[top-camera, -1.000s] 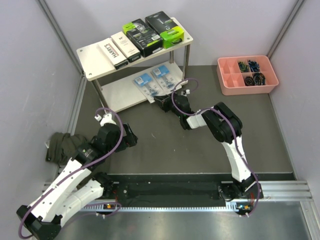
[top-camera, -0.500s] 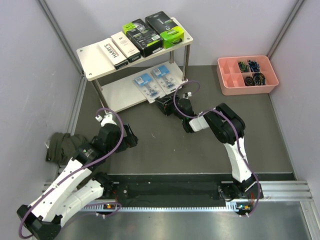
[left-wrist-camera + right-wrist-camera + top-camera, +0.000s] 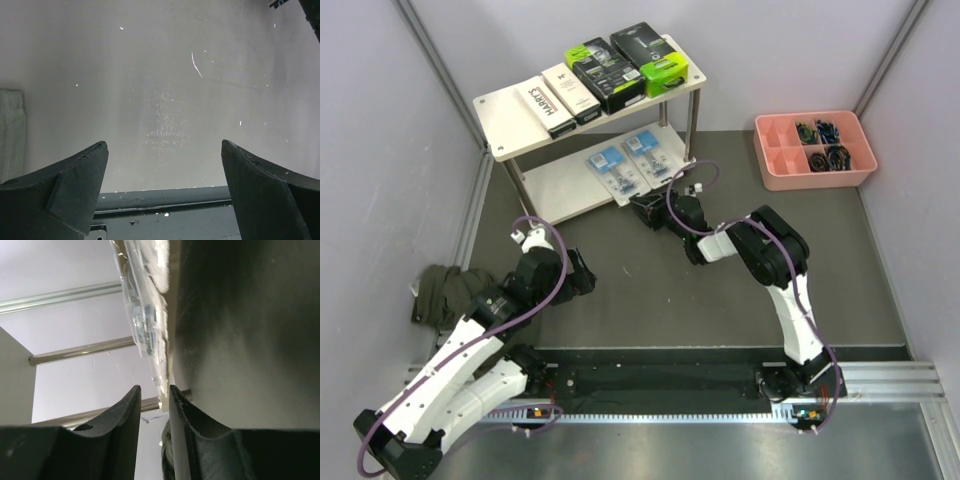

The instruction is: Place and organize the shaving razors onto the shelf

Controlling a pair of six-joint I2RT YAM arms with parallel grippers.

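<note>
The shelf (image 3: 510, 115) stands at the back left. Its top board holds two white Harry's boxes (image 3: 558, 98) and two black-and-green packs (image 3: 625, 65). Two clear blister packs with blue cards (image 3: 630, 163) lie on the lower board (image 3: 560, 188). My right gripper (image 3: 642, 208) is at the lower board's front edge, below the blister packs. In the right wrist view its jaws (image 3: 155, 387) stand a narrow gap apart with nothing between them. A blister pack's edge (image 3: 145, 315) is just ahead of the tips. My left gripper (image 3: 585, 278) is wide open and empty (image 3: 164, 150) over bare table.
A pink compartment tray (image 3: 772, 170) with small dark items sits at the back right. A dark green cloth (image 3: 445, 290) lies at the left wall and shows in the left wrist view (image 3: 10, 130). Grey walls close in both sides.
My right arm's wrist and forearm have shifted slightly right and toward the front while the gripper stays at the lower board's edge. The left arm and the packs have not moved.
</note>
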